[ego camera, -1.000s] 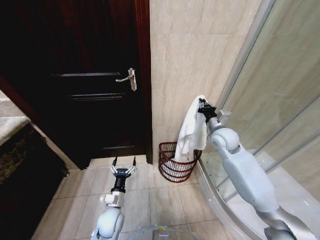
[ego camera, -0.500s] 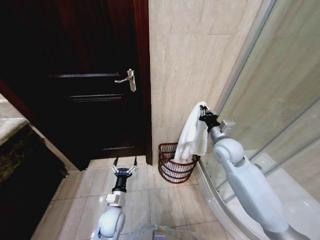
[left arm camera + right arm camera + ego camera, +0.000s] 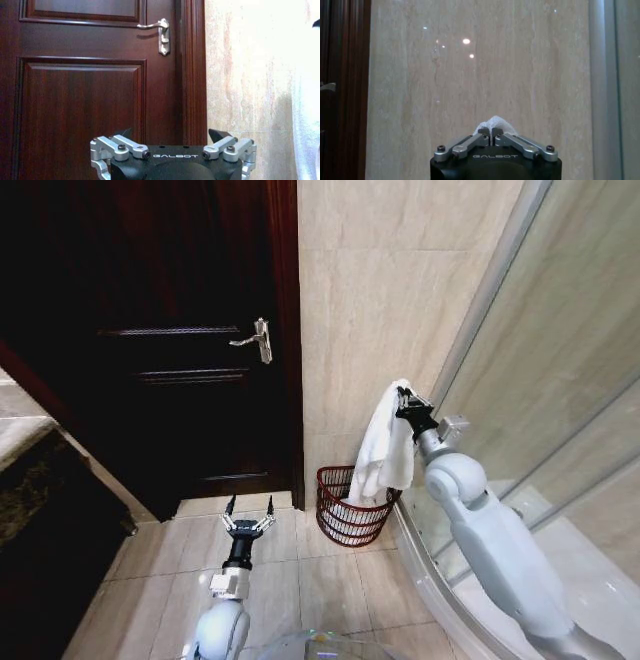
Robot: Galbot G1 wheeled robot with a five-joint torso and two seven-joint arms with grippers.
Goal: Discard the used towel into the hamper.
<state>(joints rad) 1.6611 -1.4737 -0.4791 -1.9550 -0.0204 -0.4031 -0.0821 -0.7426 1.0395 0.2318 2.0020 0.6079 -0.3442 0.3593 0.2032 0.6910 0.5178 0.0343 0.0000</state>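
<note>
A white towel hangs from my right gripper, which is shut on its top edge in front of the beige tiled wall. The towel's lower end dangles into the hamper, a small dark red-brown wire basket on the floor by the wall corner. In the right wrist view the closed fingers pinch a tuft of the towel. My left gripper is open and well above the floor tiles, left of the hamper, facing the door; its fingers stand spread with nothing between them. The towel's edge shows beside it.
A dark wooden door with a silver handle is closed at the left. A curved glass shower enclosure stands right of the hamper. A dark counter lies at the far left. Open floor tiles lie before the hamper.
My right gripper has moved slightly with the towel, its lower end still in the hamper. The left arm has stayed put.
</note>
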